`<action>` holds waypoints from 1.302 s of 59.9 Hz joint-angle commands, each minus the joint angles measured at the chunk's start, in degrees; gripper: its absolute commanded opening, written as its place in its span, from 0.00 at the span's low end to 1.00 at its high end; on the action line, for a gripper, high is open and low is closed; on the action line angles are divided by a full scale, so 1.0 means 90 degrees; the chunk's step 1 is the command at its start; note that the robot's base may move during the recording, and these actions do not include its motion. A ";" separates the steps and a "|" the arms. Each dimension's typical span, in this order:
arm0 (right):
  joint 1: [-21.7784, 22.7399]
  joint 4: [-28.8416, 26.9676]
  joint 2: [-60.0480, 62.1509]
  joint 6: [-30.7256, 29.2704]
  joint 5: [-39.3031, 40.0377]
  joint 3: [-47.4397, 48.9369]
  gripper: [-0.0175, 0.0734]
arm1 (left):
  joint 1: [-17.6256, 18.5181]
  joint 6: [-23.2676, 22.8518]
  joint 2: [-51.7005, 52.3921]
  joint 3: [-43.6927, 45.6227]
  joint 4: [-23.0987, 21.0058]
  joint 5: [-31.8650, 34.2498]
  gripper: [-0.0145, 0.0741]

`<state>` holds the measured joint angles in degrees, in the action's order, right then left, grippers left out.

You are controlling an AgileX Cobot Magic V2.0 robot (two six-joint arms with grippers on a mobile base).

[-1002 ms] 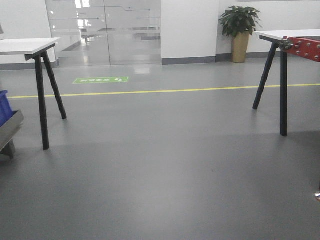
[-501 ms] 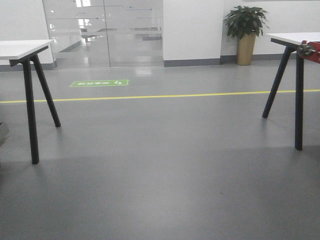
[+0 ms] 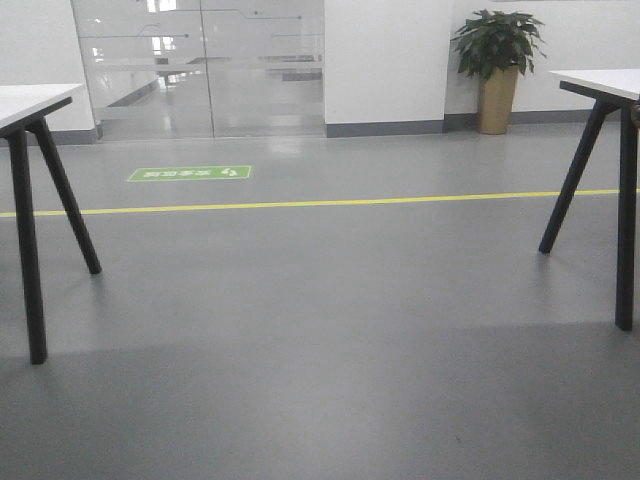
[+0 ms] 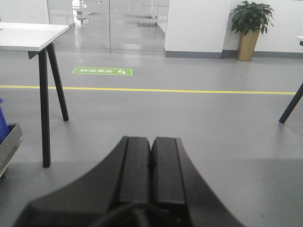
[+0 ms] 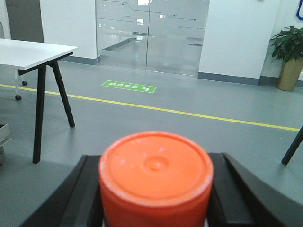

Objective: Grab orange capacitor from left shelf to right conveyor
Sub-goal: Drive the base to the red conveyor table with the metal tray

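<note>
- The right gripper (image 5: 156,201) pinches the orange capacitor (image 5: 156,165) by its sides, upright, above the open floor (image 5: 189,127).
- The left gripper (image 4: 150,170) is pressed together and empty.
- Risk: a jolt could loosen the hold and drop it, and the conveyor is out of view.

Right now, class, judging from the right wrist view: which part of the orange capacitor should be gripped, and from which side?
Grip the orange capacitor by its round side wall, below the flat top, jaws closing from its left and right. The right gripper holds it so now; the top offers no handle.
</note>
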<state>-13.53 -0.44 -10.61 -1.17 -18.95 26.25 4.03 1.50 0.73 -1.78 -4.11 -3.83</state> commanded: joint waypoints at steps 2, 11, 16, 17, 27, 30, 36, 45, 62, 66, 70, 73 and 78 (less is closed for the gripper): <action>0.0020 0.0049 -0.0110 0.0004 0.0566 0.0179 0.25 | 0.0035 -0.0011 0.0073 0.0019 -0.0015 0.0577 0.02; 0.0020 0.0049 -0.0110 0.0004 0.0566 0.0179 0.25 | 0.0035 -0.0011 0.0073 0.0019 -0.0015 0.0577 0.02; 0.0020 0.0049 -0.0110 0.0004 0.0566 0.0179 0.25 | 0.0035 -0.0011 0.0073 0.0019 -0.0015 0.0577 0.02; 0.0020 0.0049 -0.0110 0.0004 0.0566 0.0179 0.25 | 0.0035 -0.0011 0.0073 0.0019 -0.0015 0.0577 0.02; 0.0020 0.0049 -0.0110 0.0004 0.0566 0.0179 0.25 | 0.0035 -0.0011 0.0073 0.0019 -0.0015 0.0577 0.02; 0.0020 0.0049 -0.0110 0.0004 0.0566 0.0179 0.25 | 0.0035 -0.0011 0.0073 0.0019 -0.0015 0.0577 0.02; 0.0020 0.0049 -0.0110 0.0004 0.0566 0.0179 0.25 | 0.0035 -0.0011 0.0073 0.0019 -0.0015 0.0577 0.02; 0.0020 0.0049 -0.0110 0.0004 0.0566 0.0179 0.25 | 0.0035 -0.0011 0.0073 0.0019 -0.0015 0.0577 0.02; 0.0020 0.0049 -0.0110 0.0004 0.0566 0.0179 0.25 | 0.0035 -0.0011 0.0073 0.0019 -0.0015 0.0577 0.02; 0.0020 0.0049 -0.0110 0.0004 0.0566 0.0179 0.25 | 0.0035 -0.0011 0.0073 0.0019 -0.0015 0.0577 0.02; 0.0020 0.0049 -0.0110 0.0004 0.0566 0.0179 0.25 | 0.0035 -0.0011 0.0073 0.0019 -0.0015 0.0577 0.02; 0.0020 0.0049 -0.0110 0.0004 0.0566 0.0179 0.25 | 0.0035 -0.0011 0.0073 0.0019 -0.0015 0.0577 0.02; 0.0020 0.0049 -0.0110 0.0004 0.0566 0.0179 0.25 | 0.0035 -0.0011 0.0073 0.0019 -0.0015 0.0577 0.02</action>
<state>-13.53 -0.44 -10.61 -1.17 -18.95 26.25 4.03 1.50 0.73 -1.78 -4.11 -3.83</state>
